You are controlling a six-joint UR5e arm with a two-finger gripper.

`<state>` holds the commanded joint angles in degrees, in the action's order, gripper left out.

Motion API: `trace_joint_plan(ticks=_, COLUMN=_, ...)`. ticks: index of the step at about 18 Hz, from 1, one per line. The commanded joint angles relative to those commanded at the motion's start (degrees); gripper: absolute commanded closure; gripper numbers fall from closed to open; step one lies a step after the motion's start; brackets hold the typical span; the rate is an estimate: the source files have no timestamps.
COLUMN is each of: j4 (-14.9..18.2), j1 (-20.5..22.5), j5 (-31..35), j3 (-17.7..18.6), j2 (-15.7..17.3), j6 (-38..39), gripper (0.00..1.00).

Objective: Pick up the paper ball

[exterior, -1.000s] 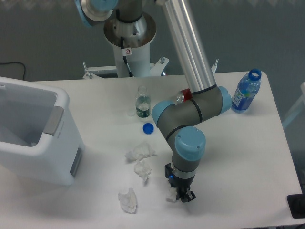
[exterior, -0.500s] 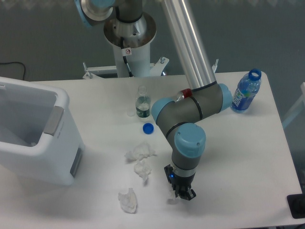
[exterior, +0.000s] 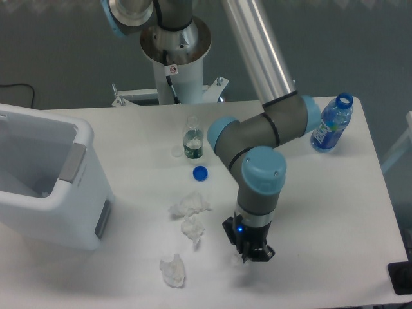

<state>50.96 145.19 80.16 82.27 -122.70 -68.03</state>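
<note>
My gripper point(exterior: 252, 253) points straight down over the table's front middle, a little above the surface. Its dark fingers point(exterior: 258, 252) stand close together. The paper ball does not show on the table; a bit of it shows at the fingertips. Only a faint shadow lies on the table under the gripper. Three other white wads lie to the left: a wide flared one point(exterior: 190, 203), a stubby one point(exterior: 193, 228) and another point(exterior: 172, 270) near the front edge.
A blue bottle cap point(exterior: 200, 172) and a small glass bottle point(exterior: 192, 140) are behind the wads. A blue water bottle point(exterior: 330, 123) stands at the back right. A white bin point(exterior: 77, 167) fills the left side.
The small white wad at my fingertips a second ago is gone from the table. My gripper has risen and shifted slightly right, and the arm's elbow has swung right.
</note>
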Motion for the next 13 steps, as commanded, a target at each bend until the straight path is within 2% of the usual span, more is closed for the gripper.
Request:
trace_joint_plan(ticks=2, j4=2.4, j1=1.4, j5=0.1, j3=-1.1, j2=1.3, j6=0.3, gripper=0.91)
trace_joint_plan(ticks=5, j4=2.8, j1=2.8, j5=1.4, j3=-2.4, j2=2.6, j6=3.6, gripper=0.91)
trace_joint_plan(ticks=7, j4=3.5, j1=3.9, j5=4.6, j3=-2.6, j2=3.9, j6=3.3, gripper=0.96)
trace_joint_plan(ticks=9, j4=6.7, j1=3.9, j5=5.6, j3=-4.0, j2=4.1, j6=2.8, gripper=0.97)
trace_joint_plan(ticks=11, j4=12.0, j1=3.6, j5=8.6, j3=-5.7, j2=4.4, j6=1.8, gripper=0.97)
trace_joint_plan(ticks=13, j4=13.2, j1=3.3, j5=10.6, j3=-5.4, j2=5.2, j6=-0.1, gripper=0.96)
